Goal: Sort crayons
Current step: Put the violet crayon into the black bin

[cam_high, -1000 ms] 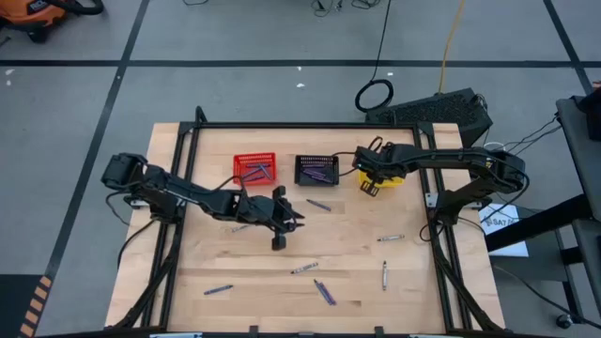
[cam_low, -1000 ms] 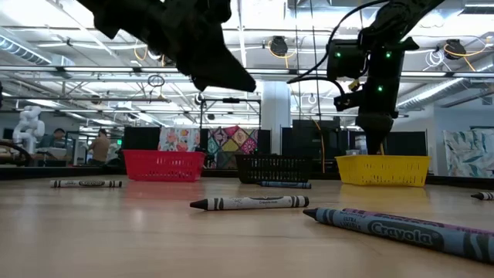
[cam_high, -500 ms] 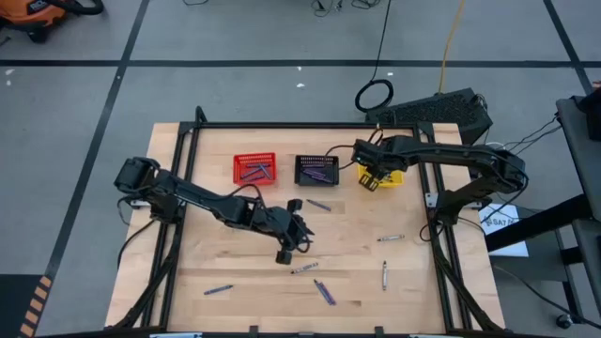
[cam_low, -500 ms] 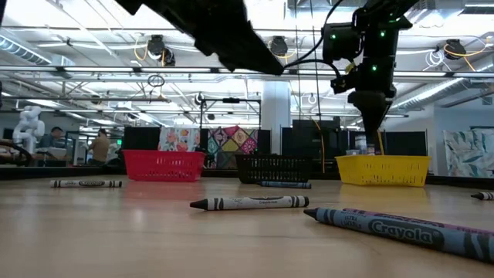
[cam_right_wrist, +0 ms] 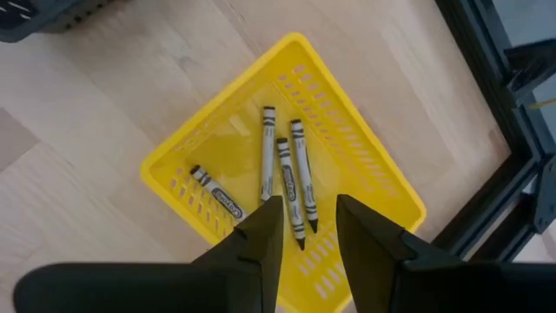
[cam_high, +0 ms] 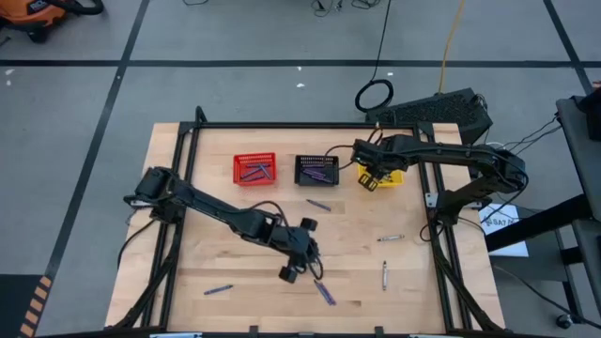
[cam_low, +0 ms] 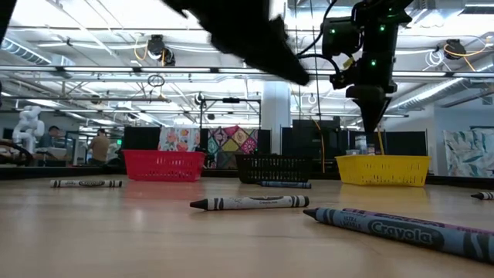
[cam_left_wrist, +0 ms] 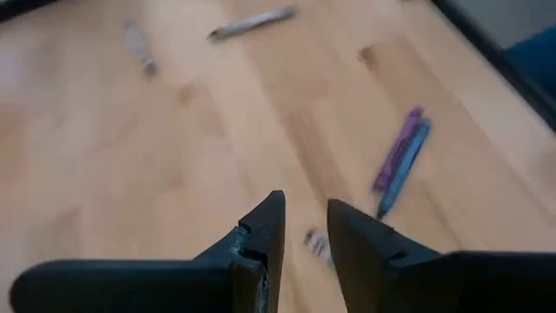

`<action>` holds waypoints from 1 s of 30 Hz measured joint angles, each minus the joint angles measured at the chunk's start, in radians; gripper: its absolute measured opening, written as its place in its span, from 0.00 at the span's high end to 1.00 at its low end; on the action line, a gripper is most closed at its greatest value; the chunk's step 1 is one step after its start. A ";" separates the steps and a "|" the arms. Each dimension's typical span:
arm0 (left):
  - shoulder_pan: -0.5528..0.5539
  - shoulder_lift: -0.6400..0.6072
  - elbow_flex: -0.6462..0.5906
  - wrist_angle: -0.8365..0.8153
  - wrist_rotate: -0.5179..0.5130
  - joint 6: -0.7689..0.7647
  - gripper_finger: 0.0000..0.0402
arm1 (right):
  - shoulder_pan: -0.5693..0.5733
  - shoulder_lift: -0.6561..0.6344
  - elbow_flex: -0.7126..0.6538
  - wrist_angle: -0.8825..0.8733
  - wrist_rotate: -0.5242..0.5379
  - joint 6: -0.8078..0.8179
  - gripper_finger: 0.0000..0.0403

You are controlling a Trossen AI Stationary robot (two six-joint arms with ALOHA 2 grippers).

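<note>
Grey concrete floor (cam_high: 84, 103) is crossed by black tape lines (cam_high: 282, 64). Exposed white ceiling trusses (cam_low: 93, 73) and colourful patterned panels (cam_low: 208, 143) are seen beyond.

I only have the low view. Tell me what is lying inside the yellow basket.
Observer: Four grey crayons lie in the yellow basket.
Operator: Report whether the right gripper is carrying anything.
Observer: No. The right gripper hovers above that basket, open and empty.
Operator: Now give me the left gripper's target.
Observer: The left gripper is open above a single grey crayon on the table. A purple and blue pair lies side by side just past it.
</note>
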 joint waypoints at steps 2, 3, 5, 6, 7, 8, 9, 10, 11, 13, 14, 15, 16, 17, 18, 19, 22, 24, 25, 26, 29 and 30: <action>-0.002 0.029 0.020 -0.012 0.047 0.026 0.76 | 0.000 0.000 0.000 -0.007 -0.003 0.013 0.76; -0.005 0.043 0.021 -0.036 0.068 0.026 0.76 | 0.000 0.000 0.000 -0.011 -0.017 0.018 0.76; -0.011 0.078 0.042 0.002 0.098 0.027 0.76 | 0.000 0.000 0.000 -0.017 -0.034 0.030 0.76; -0.016 0.085 0.043 -0.009 0.099 0.027 0.76 | 0.000 0.001 0.000 -0.022 -0.048 0.036 0.76; -0.021 0.092 0.048 -0.036 0.102 0.026 0.76 | 0.000 0.000 0.000 -0.026 -0.061 0.040 0.76; -0.030 0.108 0.064 -0.031 0.105 0.027 0.76 | 0.000 -0.001 0.000 -0.029 -0.070 0.041 0.76; -0.037 0.123 0.077 -0.008 0.108 0.027 0.76 | 0.000 0.000 0.000 -0.028 -0.075 0.041 0.76; -0.046 0.129 0.081 -0.021 0.108 0.027 0.76 | 0.000 0.001 -0.001 -0.029 -0.075 0.044 0.76; -0.052 0.138 0.088 -0.056 0.112 0.027 0.76 | 0.000 0.000 0.000 -0.033 -0.074 0.052 0.76; -0.065 0.172 0.118 -0.029 0.115 0.028 0.76 | 0.000 0.001 0.000 -0.030 -0.074 0.066 0.76; -0.070 0.175 0.120 -0.047 0.113 0.027 0.76 | 0.000 0.001 -0.001 -0.029 -0.074 0.067 0.76; -0.074 0.175 0.121 -0.077 0.114 0.027 0.76 | 0.000 0.000 0.000 -0.028 -0.074 0.067 0.76; -0.077 0.188 0.131 -0.062 0.114 0.027 0.76 | 0.000 0.000 0.000 -0.027 -0.074 0.068 0.76; -0.080 0.196 0.139 -0.036 0.113 0.027 0.76 | 0.000 0.000 0.000 -0.025 -0.074 0.072 0.76; -0.083 0.198 0.138 -0.042 0.112 0.026 0.76 | 0.000 0.001 -0.001 -0.024 -0.074 0.078 0.76; -0.086 0.197 0.134 -0.061 0.114 0.022 0.76 | 0.000 0.000 -0.001 -0.024 -0.074 0.082 0.76; -0.088 0.210 0.137 -0.042 0.113 0.021 0.76 | 0.000 0.001 -0.001 -0.020 -0.074 0.089 0.76; -0.087 0.213 0.133 -0.045 0.114 0.024 0.76 | 0.000 0.000 -0.001 -0.020 -0.074 0.090 0.76; -0.087 0.218 0.135 -0.033 0.117 0.030 0.76 | 0.000 0.000 -0.001 -0.017 -0.074 0.090 0.76; -0.086 0.221 0.136 -0.032 0.118 0.037 0.76 | 0.000 0.000 -0.001 -0.013 -0.074 0.090 0.76; -0.087 0.229 0.134 -0.017 0.125 0.068 0.76 | 0.000 0.000 -0.001 -0.002 -0.074 0.090 0.76; -0.087 0.230 0.134 -0.014 0.125 0.083 0.76 | 0.000 0.000 -0.001 0.002 -0.074 0.090 0.76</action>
